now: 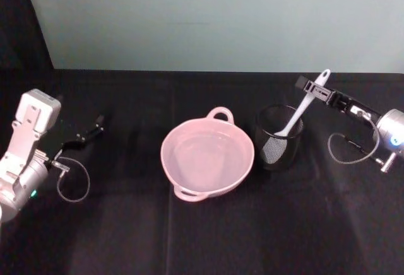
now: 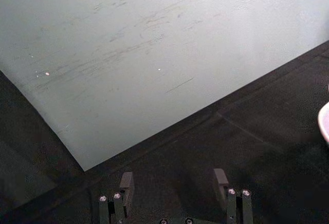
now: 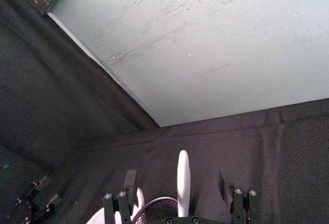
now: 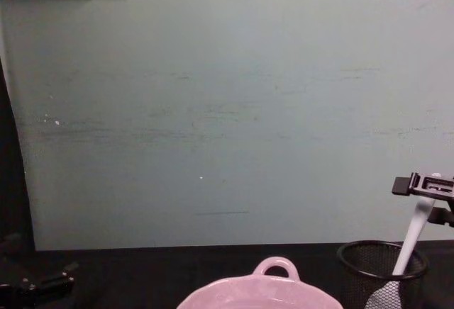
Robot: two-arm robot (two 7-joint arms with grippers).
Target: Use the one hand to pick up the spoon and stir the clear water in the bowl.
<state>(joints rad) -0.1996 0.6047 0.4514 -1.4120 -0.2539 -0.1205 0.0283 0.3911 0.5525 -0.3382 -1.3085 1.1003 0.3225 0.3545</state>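
Near the middle of the black surface [image 1: 126, 237] you have the pink bowl [image 1: 172, 161], wavy-rimmed, with one loop handle toward the far edge and another toward the near edge. The water [image 1: 208, 155] in it is clear and shows as little more than a faint ring against the pink wall. Just beside the bowl, toward the right edge, stands a black wire-mesh cup [image 1: 287, 158]; you cannot tell whether the two touch. The spoon [image 1: 303, 110] stands in that cup, its pale bowl end down inside and its white handle leaning up toward the far right corner.

Your right gripper [image 1: 314, 87] is at the top of the spoon's handle, above the cup's far side. In the right wrist view its fingers [image 3: 128, 180] stand apart with the handle between them and a gap on each side, so nothing is clamped. The small white marks on this gripper are too small to read.

Your left gripper [image 1: 91, 130] is parked low near the left edge, well apart from the bowl, and its fingers [image 2: 126, 182] are spread with nothing between them.
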